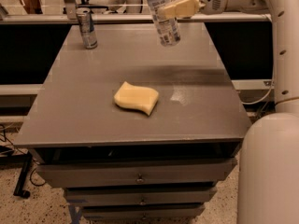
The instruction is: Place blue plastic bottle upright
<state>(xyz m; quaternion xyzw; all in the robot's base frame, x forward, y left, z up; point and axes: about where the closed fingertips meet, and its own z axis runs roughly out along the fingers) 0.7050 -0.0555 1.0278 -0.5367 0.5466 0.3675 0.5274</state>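
A sponge (136, 97) lies mid-frame on the grey surface (93, 115). At upper centre the gripper (174, 3) has its fingers clamped on the bottle (167, 29), holding it nearly upright in the air, probably so its base lands flat. The can (87, 28) stands well apart at upper left.

The blue plastic bottle (167, 29), over the far part of the table (93, 115), is cut off by the top edge, cap unseen. The tool (172, 4) clasping it covers part of its body; the label's print is unreadable.
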